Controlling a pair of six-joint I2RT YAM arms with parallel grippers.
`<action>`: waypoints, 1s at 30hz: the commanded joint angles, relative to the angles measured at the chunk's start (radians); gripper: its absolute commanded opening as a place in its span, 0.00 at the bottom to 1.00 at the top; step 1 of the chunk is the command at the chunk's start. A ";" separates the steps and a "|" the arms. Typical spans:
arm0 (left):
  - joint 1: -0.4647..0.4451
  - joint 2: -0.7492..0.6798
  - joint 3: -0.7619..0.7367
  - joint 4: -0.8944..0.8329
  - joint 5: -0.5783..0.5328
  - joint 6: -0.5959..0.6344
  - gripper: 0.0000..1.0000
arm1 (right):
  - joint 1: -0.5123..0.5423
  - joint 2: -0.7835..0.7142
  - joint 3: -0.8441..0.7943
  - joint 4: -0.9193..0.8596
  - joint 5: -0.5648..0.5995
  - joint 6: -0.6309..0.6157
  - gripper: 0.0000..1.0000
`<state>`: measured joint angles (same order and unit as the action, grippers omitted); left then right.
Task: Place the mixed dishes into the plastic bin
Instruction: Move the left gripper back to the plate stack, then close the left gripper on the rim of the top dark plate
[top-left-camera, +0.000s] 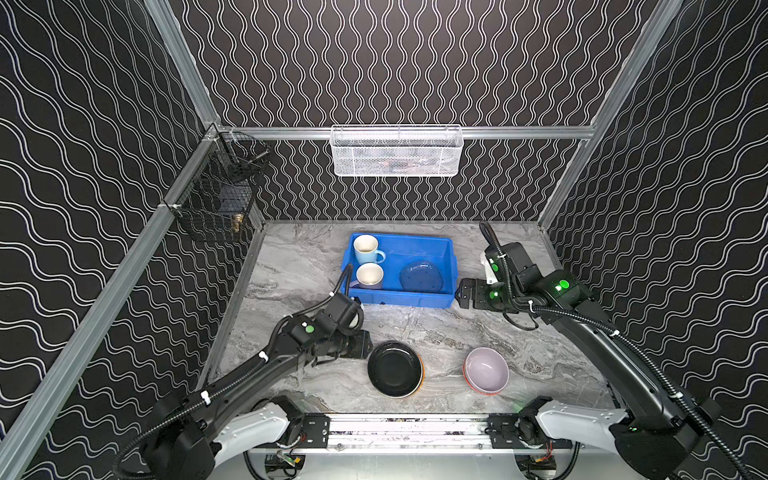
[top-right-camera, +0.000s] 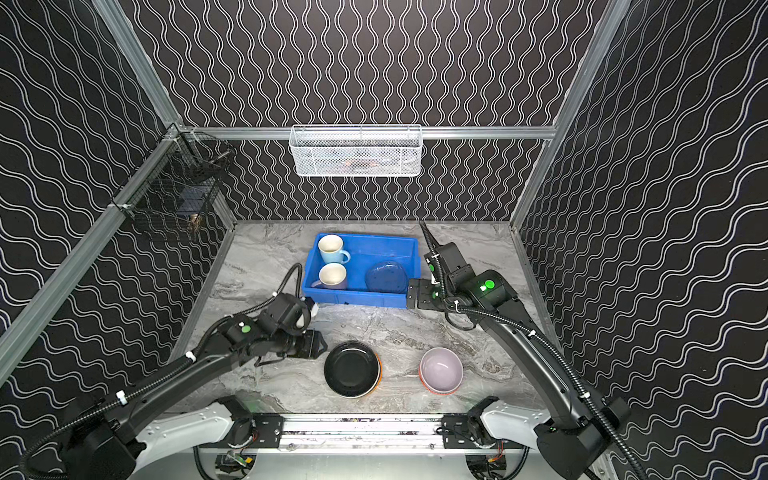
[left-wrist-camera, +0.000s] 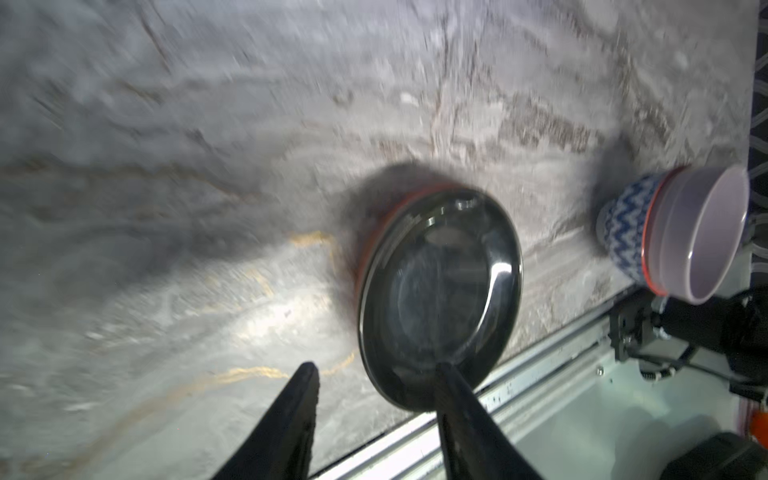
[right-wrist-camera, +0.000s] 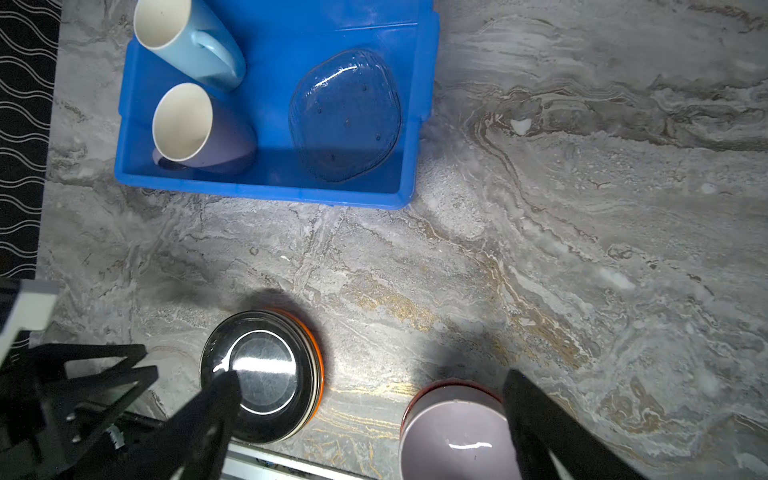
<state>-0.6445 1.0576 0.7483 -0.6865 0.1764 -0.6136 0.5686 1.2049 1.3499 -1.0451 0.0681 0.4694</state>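
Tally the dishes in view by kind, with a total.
Mugs: 2 (light blue mug, lavender mug)
Plates: 3 (teal plate, black plate, orange plate; a pale rim between may be a fourth)
Bowls: 2 (lavender bowl, patterned bowl)
Total: 7

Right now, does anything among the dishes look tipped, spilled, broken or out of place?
Nothing looks spilled or broken. Only one thing on the grey marble table is slightly askew: the glossy black round plate sits off-centre, so the orange round plate beneath shows along one side only.
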 joint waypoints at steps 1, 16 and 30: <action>-0.068 0.003 -0.037 0.093 -0.059 -0.121 0.50 | 0.004 -0.019 -0.007 0.015 -0.020 -0.018 0.99; -0.154 0.217 -0.045 0.159 -0.141 -0.078 0.44 | 0.005 -0.187 -0.070 -0.101 0.065 0.055 0.99; -0.154 0.196 -0.104 0.186 -0.133 -0.085 0.11 | 0.005 -0.198 -0.074 -0.111 0.055 0.060 0.99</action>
<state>-0.7979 1.2568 0.6518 -0.5110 0.0502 -0.7067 0.5739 1.0031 1.2671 -1.1439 0.1211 0.5194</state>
